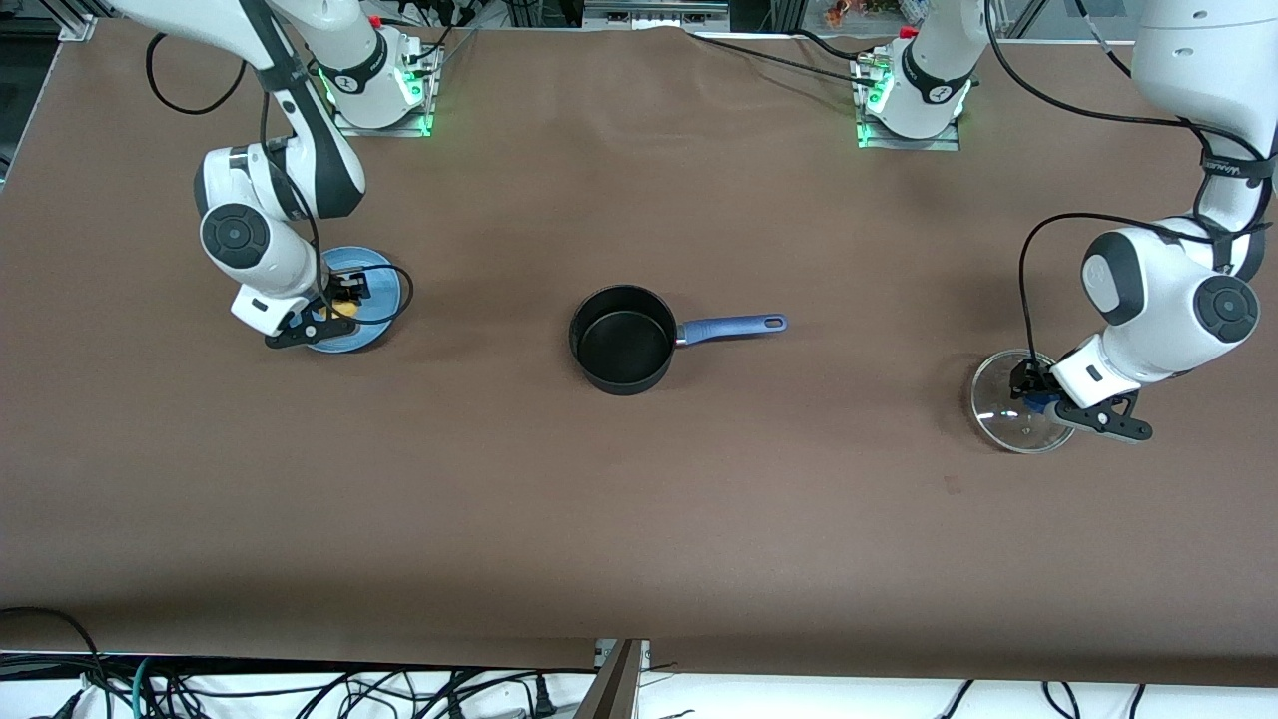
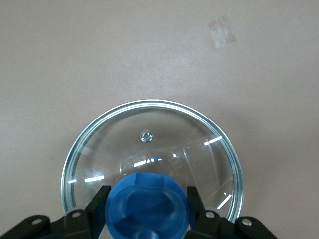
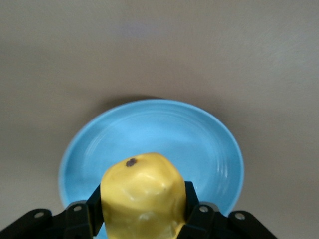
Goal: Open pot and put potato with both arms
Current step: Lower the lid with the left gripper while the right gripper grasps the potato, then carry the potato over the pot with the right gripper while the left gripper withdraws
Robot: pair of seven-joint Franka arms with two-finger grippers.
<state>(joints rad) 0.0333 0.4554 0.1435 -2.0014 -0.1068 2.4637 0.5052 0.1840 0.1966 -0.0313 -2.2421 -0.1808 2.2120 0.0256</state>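
The black pot (image 1: 621,340) stands open in the middle of the table, its blue handle (image 1: 734,327) pointing toward the left arm's end. The glass lid (image 1: 1003,411) hangs just above the table at the left arm's end. My left gripper (image 1: 1033,391) is shut on its blue knob (image 2: 148,204), with the steel rim (image 2: 149,103) ringed around it in the left wrist view. My right gripper (image 1: 344,300) is shut on the yellow potato (image 3: 142,194) right over the light-blue plate (image 3: 199,134) at the right arm's end. The potato also shows in the front view (image 1: 345,311).
The light-blue plate (image 1: 377,290) lies on the brown table cover near the right arm's base. A small pale mark (image 2: 222,34) shows on the cover near the lid. Cables hang along the table's front edge.
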